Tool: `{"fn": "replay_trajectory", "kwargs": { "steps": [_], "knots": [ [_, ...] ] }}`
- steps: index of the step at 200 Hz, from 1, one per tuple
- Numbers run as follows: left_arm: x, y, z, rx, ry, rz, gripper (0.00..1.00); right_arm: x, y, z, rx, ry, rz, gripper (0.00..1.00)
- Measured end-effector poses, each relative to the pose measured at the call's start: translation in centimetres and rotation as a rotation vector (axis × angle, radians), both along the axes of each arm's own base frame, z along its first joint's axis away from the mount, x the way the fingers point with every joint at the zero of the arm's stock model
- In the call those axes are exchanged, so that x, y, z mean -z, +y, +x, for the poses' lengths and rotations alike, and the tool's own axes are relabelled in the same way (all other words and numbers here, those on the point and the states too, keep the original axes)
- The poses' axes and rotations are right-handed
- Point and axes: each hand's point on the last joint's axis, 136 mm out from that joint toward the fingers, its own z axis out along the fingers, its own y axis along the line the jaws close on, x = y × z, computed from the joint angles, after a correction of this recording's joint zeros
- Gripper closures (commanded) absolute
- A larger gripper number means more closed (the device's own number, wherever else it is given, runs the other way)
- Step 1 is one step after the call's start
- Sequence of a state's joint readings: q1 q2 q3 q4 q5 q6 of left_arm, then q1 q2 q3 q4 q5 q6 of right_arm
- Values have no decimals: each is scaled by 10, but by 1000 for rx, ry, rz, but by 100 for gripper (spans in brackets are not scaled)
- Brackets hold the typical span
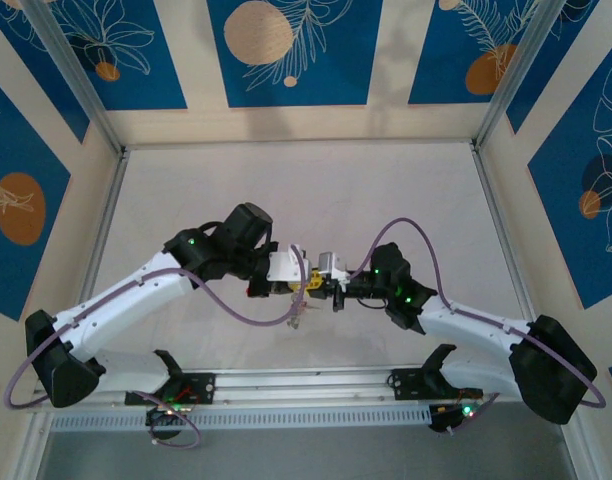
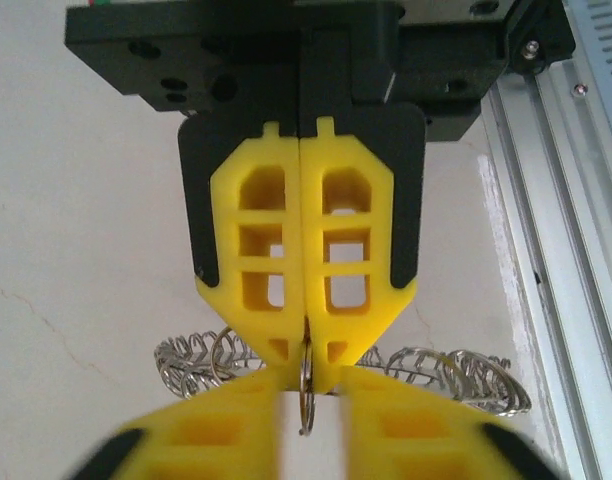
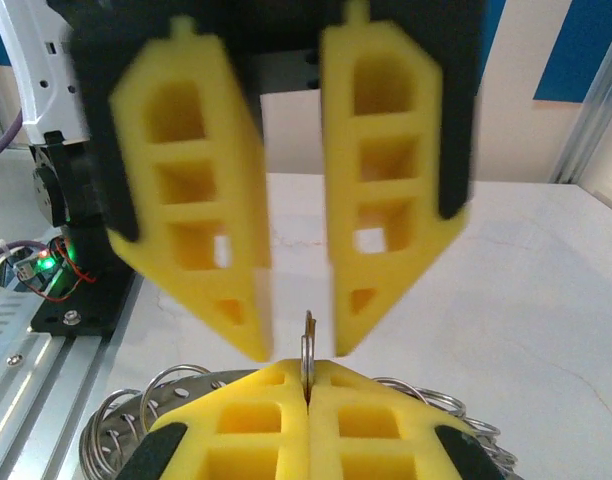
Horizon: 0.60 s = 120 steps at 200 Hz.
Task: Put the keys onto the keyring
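The keyring point(image 2: 306, 412) is a thin silvery split ring seen edge-on, held above the table. My right gripper point(image 3: 307, 373) is shut on it, and the ring's top edge point(image 3: 307, 328) pokes out past the closed yellow fingertips. My left gripper point(image 2: 308, 398) faces it tip to tip and stands open, its fingers point(image 3: 236, 300) on either side of the ring's free edge without touching it. In the top view the two grippers meet at mid-table, the left point(image 1: 304, 283) and the right point(image 1: 323, 284). The keys are out of view.
Under the grippers a wide mass of silvery coiled wire loops point(image 2: 456, 372) hangs from the held ring above the pale table. The aluminium rail point(image 2: 561, 230) runs along the near edge. Purple cables point(image 1: 236, 305) hang from both arms.
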State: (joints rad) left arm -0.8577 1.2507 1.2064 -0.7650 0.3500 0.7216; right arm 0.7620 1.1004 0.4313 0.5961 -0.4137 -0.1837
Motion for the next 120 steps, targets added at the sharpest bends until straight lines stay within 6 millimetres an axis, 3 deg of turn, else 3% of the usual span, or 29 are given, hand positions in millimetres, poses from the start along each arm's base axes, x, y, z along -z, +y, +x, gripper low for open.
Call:
{"fn": "replay_trajectory", "kwargs": {
  "steps": [54, 96, 120],
  "knots": [
    [-17, 22, -14, 1, -82, -141, 71, -12, -4, -8, -24, -33, 65, 100],
    [-15, 11, -11, -7, -24, -227, 68, -16, -4, -18, -80, -43, 88, 100],
    [-16, 4, -12, 0, 8, -266, 72, -19, -4, -21, -92, -53, 98, 100]
  ]
}}
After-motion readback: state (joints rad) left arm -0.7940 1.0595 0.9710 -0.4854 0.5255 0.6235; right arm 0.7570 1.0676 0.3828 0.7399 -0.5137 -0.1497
